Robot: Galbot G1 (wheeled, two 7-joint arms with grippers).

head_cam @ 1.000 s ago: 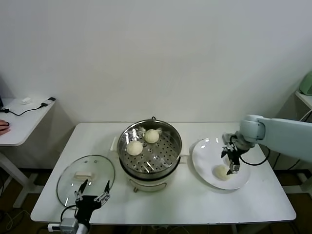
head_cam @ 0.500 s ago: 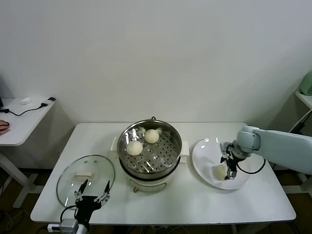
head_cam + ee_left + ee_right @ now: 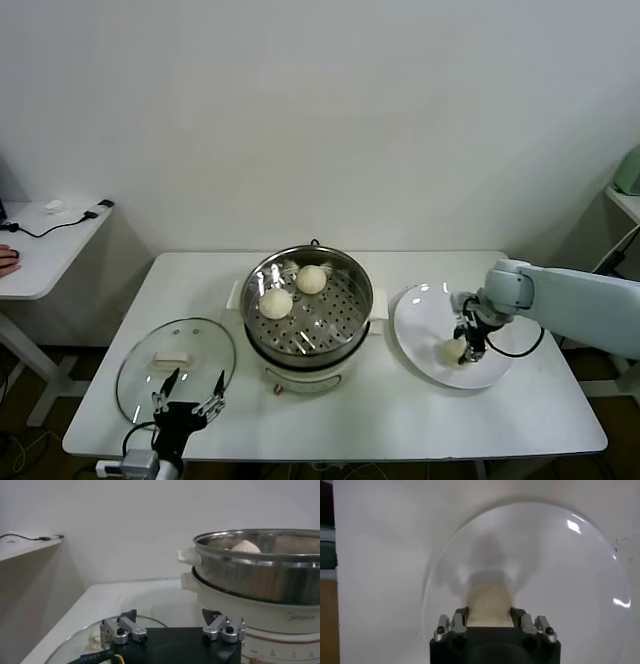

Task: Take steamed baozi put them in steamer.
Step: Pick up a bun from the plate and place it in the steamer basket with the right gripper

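Observation:
The steamer (image 3: 350,275) stands mid-table with two baozi inside, one (image 3: 276,302) at its left and one (image 3: 312,279) toward the back. A third baozi (image 3: 450,351) lies on the white plate (image 3: 425,310) to the right. I see no fourth baozi. My right gripper (image 3: 466,346) is down on the plate, fingers on both sides of that baozi and pressing it; the right wrist view shows the bun (image 3: 489,597) filling the gap in the gripper (image 3: 488,612). My left gripper (image 3: 188,392) is open and parked over the glass lid.
The glass lid (image 3: 140,370) with a white handle lies at the front left of the table. In the left wrist view the steamer (image 3: 260,575) stands right behind the open left gripper (image 3: 172,615). A side table (image 3: 40,250) is at the far left.
My right gripper has moved down onto the baozi on the plate and closed against it. The left arm has not moved.

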